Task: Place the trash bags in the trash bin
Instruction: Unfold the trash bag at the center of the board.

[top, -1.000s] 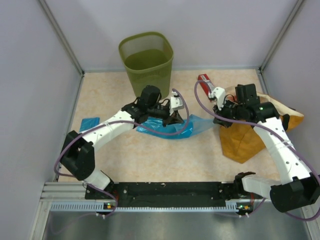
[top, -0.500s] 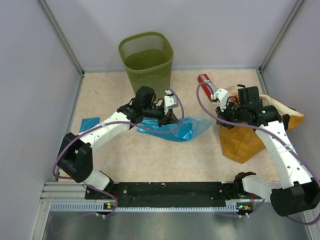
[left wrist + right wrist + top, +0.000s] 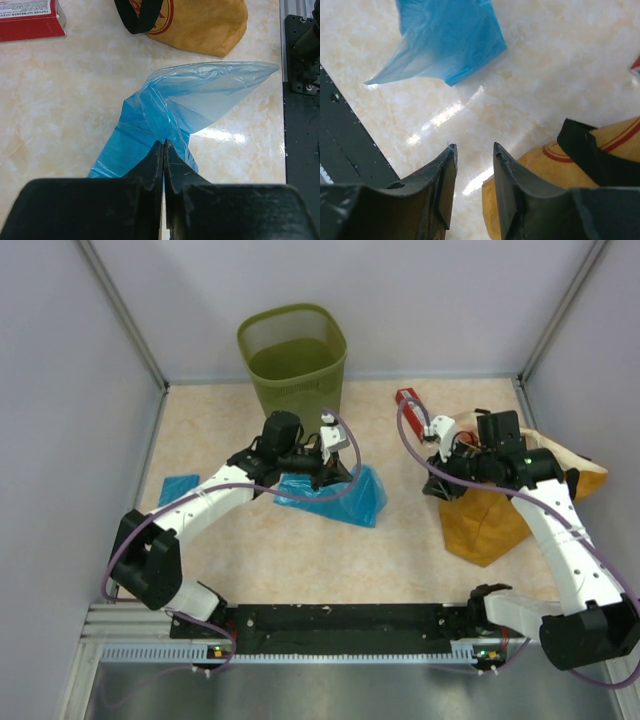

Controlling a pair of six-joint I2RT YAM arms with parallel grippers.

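The left gripper [image 3: 164,146] is clenched on the crinkly blue trash bag [image 3: 195,97], tenting it off the table [image 3: 260,550] just before the trash bin [image 3: 293,355] (a second folded bag [image 3: 178,486] lies farther left). The right gripper [image 3: 472,149], slightly parted and empty, hangs by the orange sack [image 3: 490,525].

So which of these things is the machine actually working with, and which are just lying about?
Part of the job: crinkly blue trash bag; small folded blue bag; green mesh trash bin.
Just lying about: mustard-orange sack; red box.
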